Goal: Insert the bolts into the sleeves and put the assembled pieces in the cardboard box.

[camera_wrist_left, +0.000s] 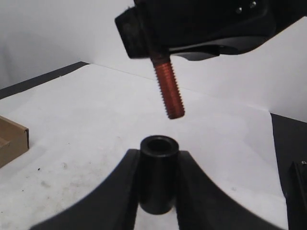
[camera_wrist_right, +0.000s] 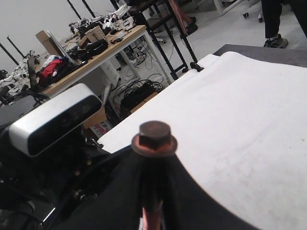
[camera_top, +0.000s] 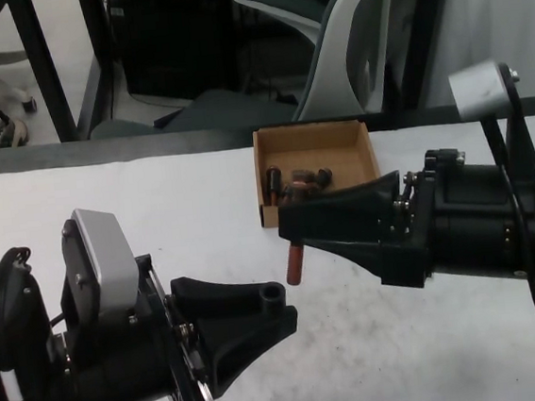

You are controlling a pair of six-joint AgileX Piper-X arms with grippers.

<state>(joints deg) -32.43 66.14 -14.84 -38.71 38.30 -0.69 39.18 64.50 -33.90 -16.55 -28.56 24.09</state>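
Left wrist view — bolt (camera_wrist_left: 169, 91) points tip-down above upright sleeve (camera_wrist_left: 158, 175).

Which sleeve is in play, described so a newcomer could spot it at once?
On the white-covered bench, nearer than the brown cardboard box, the left gripper clamps a short black cylinder upright. That is the sleeve: its open bore faces up, below the copper-coloured threaded bolt in the right gripper, and unlike the reddish pieces in the box it is plain black.
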